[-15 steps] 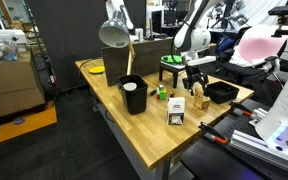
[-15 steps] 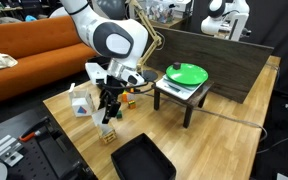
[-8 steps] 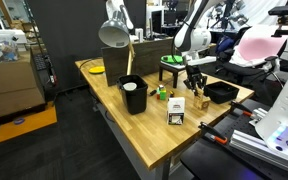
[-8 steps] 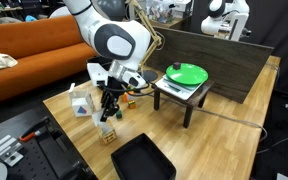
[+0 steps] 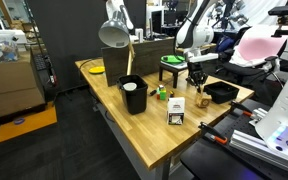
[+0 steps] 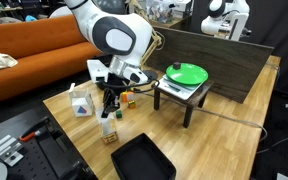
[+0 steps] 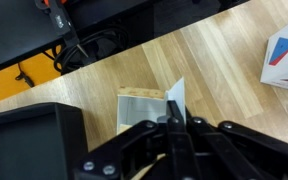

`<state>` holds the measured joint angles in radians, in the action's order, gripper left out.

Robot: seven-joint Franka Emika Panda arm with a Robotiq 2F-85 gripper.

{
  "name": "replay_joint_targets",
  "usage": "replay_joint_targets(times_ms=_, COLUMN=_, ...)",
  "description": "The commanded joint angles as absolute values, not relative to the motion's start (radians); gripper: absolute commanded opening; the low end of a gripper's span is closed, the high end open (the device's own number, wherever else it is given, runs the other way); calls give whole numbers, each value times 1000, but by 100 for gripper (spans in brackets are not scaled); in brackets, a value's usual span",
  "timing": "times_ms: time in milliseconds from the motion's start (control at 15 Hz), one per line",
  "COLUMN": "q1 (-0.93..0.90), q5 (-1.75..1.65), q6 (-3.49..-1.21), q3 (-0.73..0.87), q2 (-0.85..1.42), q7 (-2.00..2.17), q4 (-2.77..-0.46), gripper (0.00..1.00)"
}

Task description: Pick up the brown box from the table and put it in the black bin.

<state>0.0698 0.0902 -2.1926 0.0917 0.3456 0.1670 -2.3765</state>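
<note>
small brown cardboard box (image 5: 202, 101) stands upright on the light wooden butcher-block tabletop (image 5: 144, 130), not in the tall black plastic bin (image 5: 129, 103). it is well apart from the bin. the white box with dark print (image 5: 177, 111) sits roughly between bin and brown box. a shallow black tray (image 5: 221, 92) lies further from the bin again, just past the brown box.

robot hand (image 5: 197, 84) hangs pointing down, on the side of the white box away from the bin, directly over the brown box. same seen in an exterior view: hand (image 6: 108, 115) above the brown box (image 6: 108, 133), white box (image 6: 81, 104) beside it, tray (image 6: 142, 160) near on the tabletop (image 6: 184, 140).

wrist view: hand (image 7: 174, 120) is narrow, fingers drawn close together. the tips meet at a pale flap that stands up from the top edge of the brown box (image 7: 142, 108). cannot tell whether the flap is pinched between them. box bottom appears to rest on the tabletop (image 7: 224, 60) in both exterior views. corner of the white box (image 7: 284, 62) shows red and blue print.

the bin is upright and open-topped, with something white inside.
</note>
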Motion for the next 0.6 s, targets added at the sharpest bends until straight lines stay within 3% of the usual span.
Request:
replay_joint_targets(times_ms=0, q1=51, q5=46, q6=-2202, q3=105, q2=225, q7=208, q4=-2445, gripper=0)
replay_joint_targets(times_ms=533, q1=19, q5=-48, q6=-2168, q3=52, q2=-40, q7=221, q4=-2498, gripper=0)
